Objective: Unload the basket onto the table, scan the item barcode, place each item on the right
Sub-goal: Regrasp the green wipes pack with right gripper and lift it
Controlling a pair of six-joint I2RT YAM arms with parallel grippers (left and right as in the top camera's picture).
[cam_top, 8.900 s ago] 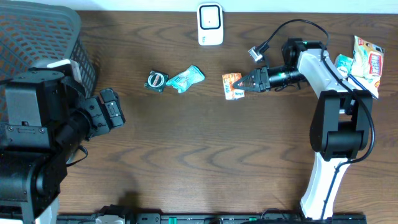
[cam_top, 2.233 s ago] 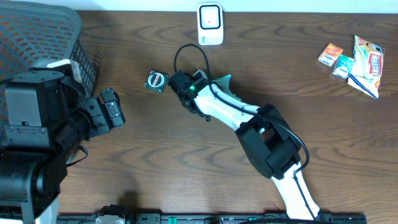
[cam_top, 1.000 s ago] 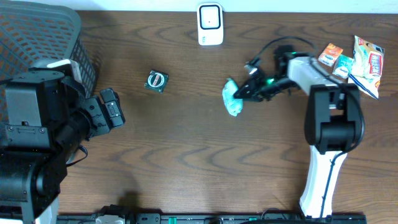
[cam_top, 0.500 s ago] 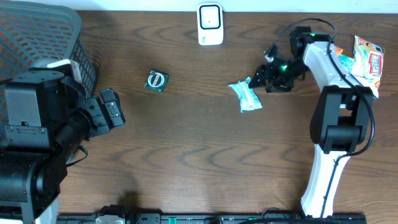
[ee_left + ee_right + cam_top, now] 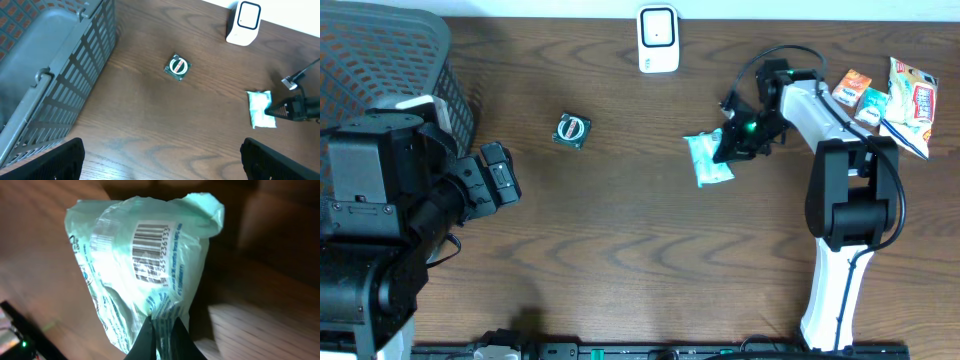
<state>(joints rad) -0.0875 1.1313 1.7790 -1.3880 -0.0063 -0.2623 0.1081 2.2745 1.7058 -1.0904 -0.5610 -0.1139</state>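
Observation:
A mint-green plastic packet (image 5: 707, 160) is pinched at its edge by my right gripper (image 5: 730, 147), right of the table's middle. In the right wrist view the packet (image 5: 125, 275) fills the frame. Its black barcode (image 5: 152, 247) faces the camera, and the right gripper (image 5: 160, 326) is shut on the crimped end. The white scanner (image 5: 658, 40) stands at the back edge, apart from the packet. The left wrist view shows the packet (image 5: 260, 109) and the scanner (image 5: 243, 22) from afar. My left gripper (image 5: 162, 167) hangs wide open over bare wood, holding nothing.
A dark mesh basket (image 5: 380, 60) takes up the back left corner. A small square green-and-white item (image 5: 572, 130) lies left of centre. An orange box (image 5: 850, 85), a teal box (image 5: 871, 100) and a snack bag (image 5: 912, 92) sit at the back right.
Half a second ago the packet lay free on the table with the right gripper off it. The right gripper has now shut on the packet's edge. The left arm has not moved.

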